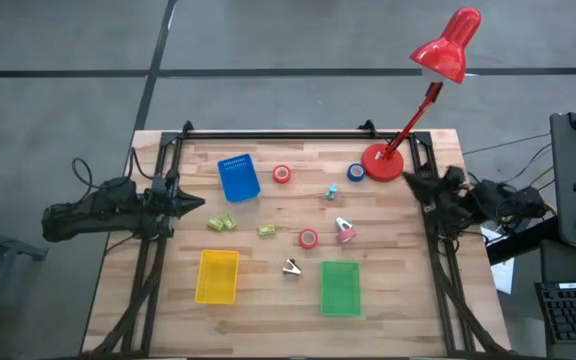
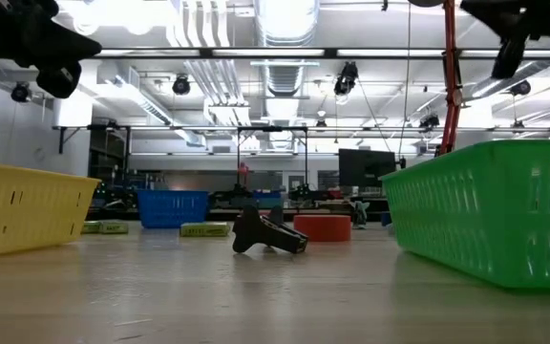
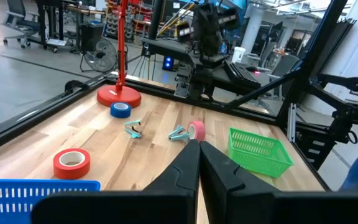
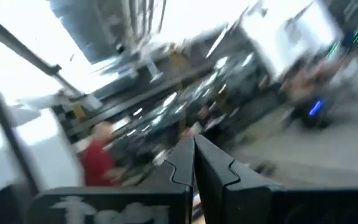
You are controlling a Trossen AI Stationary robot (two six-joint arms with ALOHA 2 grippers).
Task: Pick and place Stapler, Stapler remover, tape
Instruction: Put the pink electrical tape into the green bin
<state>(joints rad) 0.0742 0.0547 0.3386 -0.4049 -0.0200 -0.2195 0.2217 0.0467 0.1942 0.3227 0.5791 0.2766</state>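
Observation:
Both grippers hover shut, holding nothing. My left gripper [image 1: 196, 203] is at the table's left edge and my right gripper [image 1: 415, 178] at its right edge by the lamp. One red tape roll [image 1: 282, 174] lies beside the blue tray [image 1: 238, 178]. Another red roll [image 1: 308, 238] lies mid-table. The blue roll [image 1: 356, 172] sits by the lamp base [image 1: 382, 162]. Three yellow-green staplers [image 1: 220, 223] [image 1: 267, 231] lie left of centre. A teal staple remover [image 1: 333, 191], a pale one [image 1: 345, 229] and a dark one [image 1: 290, 267] rest on the wood.
A yellow tray [image 1: 218, 275] and a green tray [image 1: 340, 287] stand near the table's near edge. The red desk lamp leans over the far right corner. A black frame rail [image 1: 278, 133] runs along the far edge and down both sides. The dark staple remover lies between the trays.

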